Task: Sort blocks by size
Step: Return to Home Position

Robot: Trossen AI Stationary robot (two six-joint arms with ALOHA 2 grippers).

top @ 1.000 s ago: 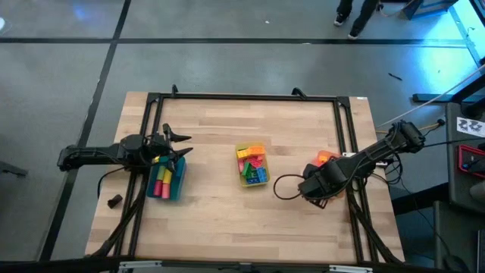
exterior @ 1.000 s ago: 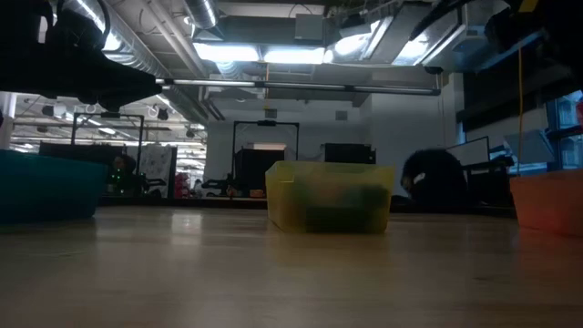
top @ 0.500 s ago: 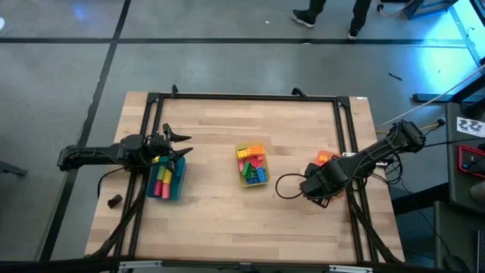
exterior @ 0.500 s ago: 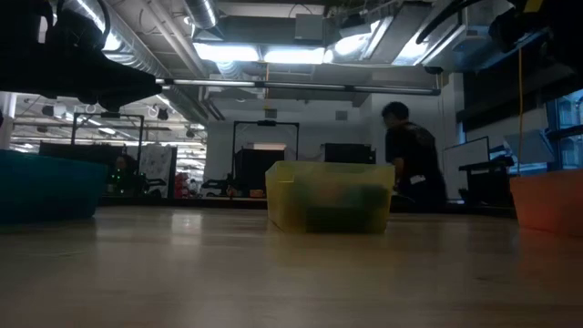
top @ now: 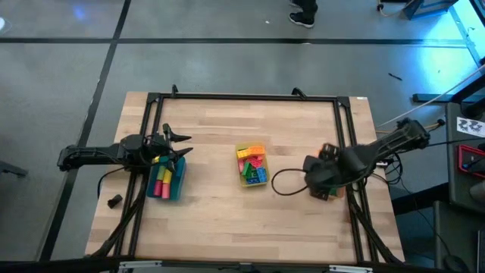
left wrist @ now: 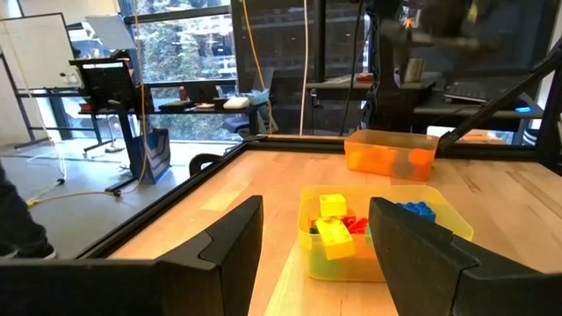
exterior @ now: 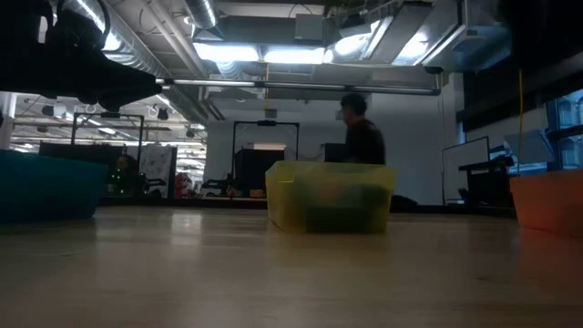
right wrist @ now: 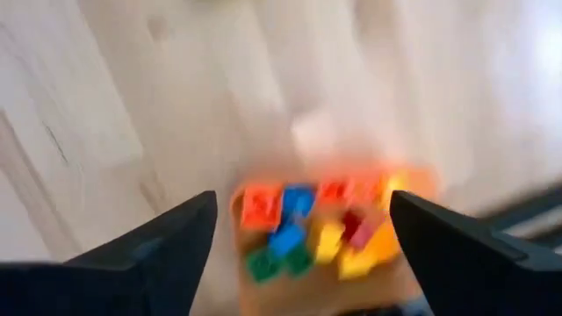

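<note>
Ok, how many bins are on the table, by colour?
blue bin: 1
yellow bin: 1
orange bin: 1
Total: 3

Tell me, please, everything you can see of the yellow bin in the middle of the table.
The yellow bin is a translucent plastic tub, rectangular and open-topped, standing upright at the centre of the wooden table. It holds a jumble of red, orange, yellow, green and blue blocks. Nothing else touches it.
</note>
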